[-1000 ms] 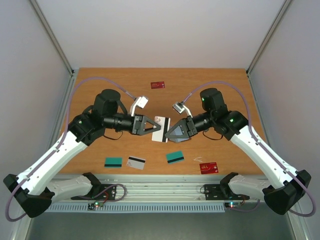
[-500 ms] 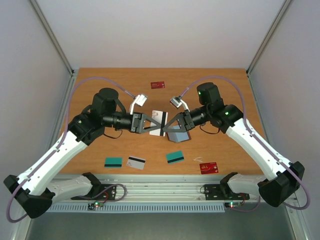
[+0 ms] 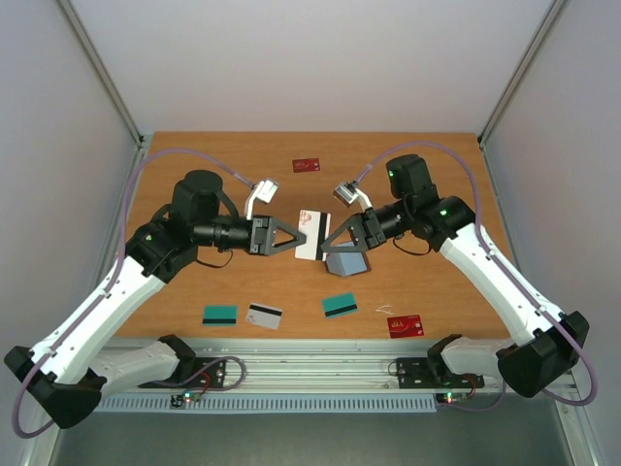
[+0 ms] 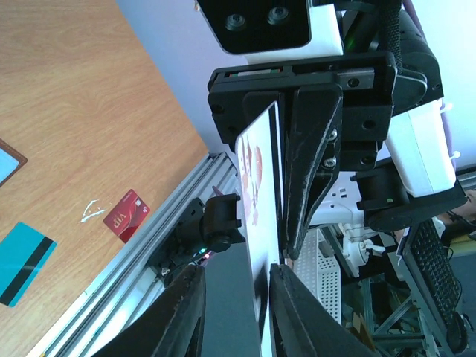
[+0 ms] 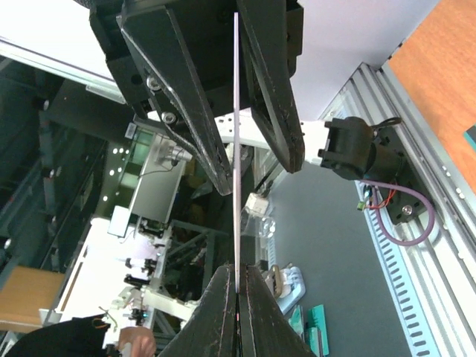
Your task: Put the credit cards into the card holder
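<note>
A white card with red print [image 3: 310,236] stands on edge in the air between my two grippers. My right gripper [image 3: 327,238] is shut on it; in the right wrist view [image 5: 236,286] the fingers pinch the card's thin edge [image 5: 236,149]. My left gripper [image 3: 307,236] is open around the card's other end; in the left wrist view [image 4: 234,297] the card [image 4: 256,186] lies close to one finger [image 4: 294,312], and the other is well clear. The brown card holder [image 3: 346,262] lies open on the table below the right gripper, grey-blue lining up.
A teal card [image 3: 219,315], a white striped card [image 3: 264,316], a second teal card [image 3: 340,306] and a red card [image 3: 405,325] lie near the front edge. Another red card [image 3: 306,165] lies at the back. A metal rail [image 3: 310,364] runs along the front.
Both grippers have risen and moved toward the back with the white card. The card holder has stayed on the table and now shows more fully below the right gripper.
</note>
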You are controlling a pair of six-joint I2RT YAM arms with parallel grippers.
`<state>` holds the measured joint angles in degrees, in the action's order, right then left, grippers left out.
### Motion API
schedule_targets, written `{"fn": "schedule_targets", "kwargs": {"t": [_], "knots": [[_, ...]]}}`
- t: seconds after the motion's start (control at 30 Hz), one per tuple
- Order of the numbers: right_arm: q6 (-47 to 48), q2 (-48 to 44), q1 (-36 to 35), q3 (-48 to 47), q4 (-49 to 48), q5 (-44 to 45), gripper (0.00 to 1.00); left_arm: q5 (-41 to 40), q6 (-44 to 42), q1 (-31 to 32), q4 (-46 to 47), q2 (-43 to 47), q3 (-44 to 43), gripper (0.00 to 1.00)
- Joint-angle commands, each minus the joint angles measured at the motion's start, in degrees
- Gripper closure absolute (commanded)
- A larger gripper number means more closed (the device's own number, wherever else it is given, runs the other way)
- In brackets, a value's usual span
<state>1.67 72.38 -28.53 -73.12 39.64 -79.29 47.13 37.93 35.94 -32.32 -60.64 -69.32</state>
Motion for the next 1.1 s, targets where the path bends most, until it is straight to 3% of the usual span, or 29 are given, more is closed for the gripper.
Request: {"fn": "schedule_targets", "kwargs": {"t": [0.0, 0.13, 0.3, 0.37, 0.47, 0.5, 0.57, 0.77, 0.93, 1.07], "knots": [[2.47, 0.60, 0.32, -1.79, 1.92, -3.36, 0.99, 0.85, 1.36, -0.35, 4.35, 0.27, 0.18, 0.75], [3.73, 1.37, 0.33, -2.47, 3.25, -3.35, 0.99, 1.36, 1.94, -0.35, 5.16, 0.01, 0.23, 0.85], [4.26, 2.18, 0.32, -2.70, 3.33, -4.00, 0.99, 2.28, 2.04, -0.35, 5.71, -0.34, 0.54, 0.91], [4.50, 2.40, 0.32, -2.96, 3.47, -4.19, 0.99, 2.70, 2.59, -0.39, 6.38, -0.56, 0.95, 0.99], [7.37, 2.99, 0.64, -4.24, 6.91, -1.52, 0.97, 2.23, 3.35, -0.35, 7.31, -1.13, 1.49, 1.00], [8.76, 3.43, 1.31, -4.94, 9.71, 0.92, 0.93, 1.99, 3.66, -0.35, 7.32, -1.47, 1.59, 1.00], [9.69, 4.53, 3.75, -4.72, 13.56, 7.03, 0.82, 0.95, 4.26, -0.37, 7.07, -2.58, 1.97, 1.00], [3.39, 5.32, 19.98, 4.59, 11.91, 20.44, 0.70, -5.55, 3.03, 3.59, 2.39, -11.20, 0.50, 1.00], [0.09, 7.80, 27.21, 9.98, 12.11, 28.71, 0.74, -12.11, 3.81, 7.21, 2.37, -21.39, -3.61, 1.00], [-1.58, 9.78, 27.74, 13.29, 8.97, 31.98, 0.77, -15.11, 4.90, 8.39, 1.36, -31.14, -10.16, 1.00]]}}
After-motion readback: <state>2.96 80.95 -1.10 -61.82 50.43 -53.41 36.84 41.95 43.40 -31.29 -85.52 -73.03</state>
